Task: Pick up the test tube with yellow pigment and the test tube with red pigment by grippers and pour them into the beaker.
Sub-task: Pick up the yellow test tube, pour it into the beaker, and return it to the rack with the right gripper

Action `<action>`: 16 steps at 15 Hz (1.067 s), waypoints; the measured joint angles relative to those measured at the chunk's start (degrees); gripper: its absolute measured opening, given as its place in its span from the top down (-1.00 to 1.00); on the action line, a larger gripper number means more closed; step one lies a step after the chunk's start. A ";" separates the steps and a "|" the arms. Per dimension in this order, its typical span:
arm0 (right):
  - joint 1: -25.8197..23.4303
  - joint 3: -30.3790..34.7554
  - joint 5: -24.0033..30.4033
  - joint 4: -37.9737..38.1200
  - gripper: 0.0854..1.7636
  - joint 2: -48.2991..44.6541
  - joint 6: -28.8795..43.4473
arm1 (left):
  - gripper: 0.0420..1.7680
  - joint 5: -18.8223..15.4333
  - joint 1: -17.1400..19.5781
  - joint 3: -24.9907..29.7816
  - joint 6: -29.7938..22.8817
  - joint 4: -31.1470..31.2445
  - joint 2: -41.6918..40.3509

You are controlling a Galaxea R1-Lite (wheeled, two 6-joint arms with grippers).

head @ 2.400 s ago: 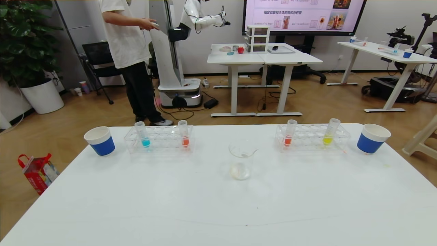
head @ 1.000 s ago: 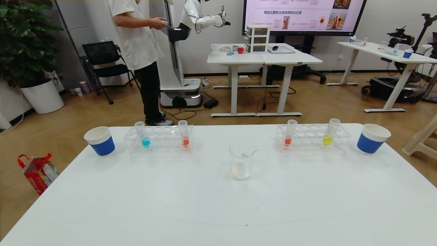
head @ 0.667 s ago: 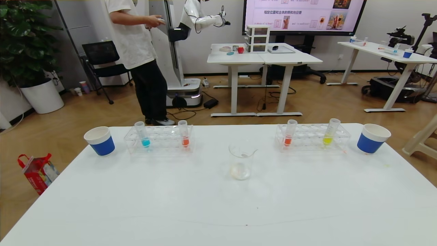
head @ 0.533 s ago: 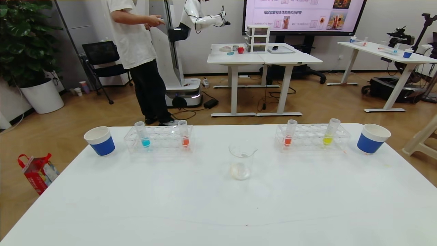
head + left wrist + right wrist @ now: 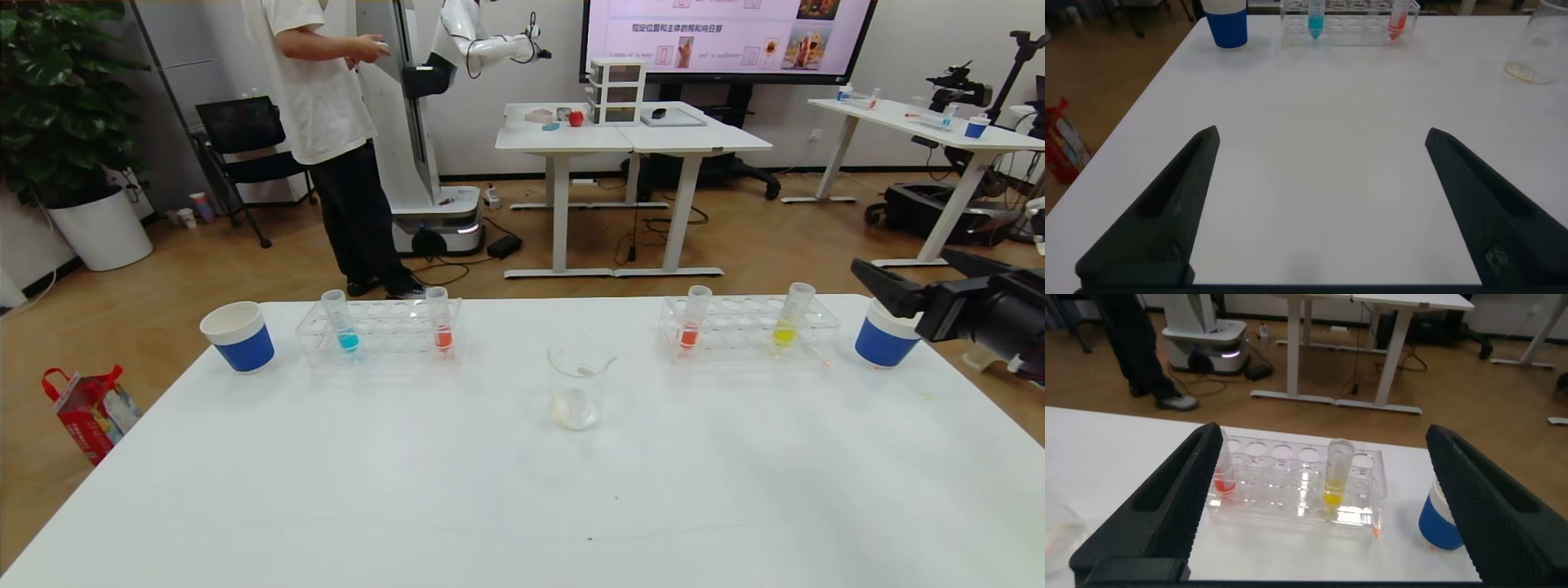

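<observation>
While the left gripper [image 5: 1319, 204] hangs wide open and empty over bare table [image 5: 408, 490], the right gripper [image 5: 882, 287], also spread empty, reaches level toward the yellow-pigment test tube [image 5: 790, 317].

Right paper cup [image 5: 883, 345] partly behind the right gripper [image 5: 902, 296].

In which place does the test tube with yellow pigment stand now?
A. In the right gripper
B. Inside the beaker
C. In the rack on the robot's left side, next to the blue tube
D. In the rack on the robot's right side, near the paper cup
D: the test tube with yellow pigment stands upright in the right-side rack, toward the end nearest the paper cup.
</observation>
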 joint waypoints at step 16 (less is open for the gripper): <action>-1.90 -24.50 2.56 -19.81 -0.97 44.57 3.54 | -0.98 0.00 0.00 0.02 0.00 0.00 0.00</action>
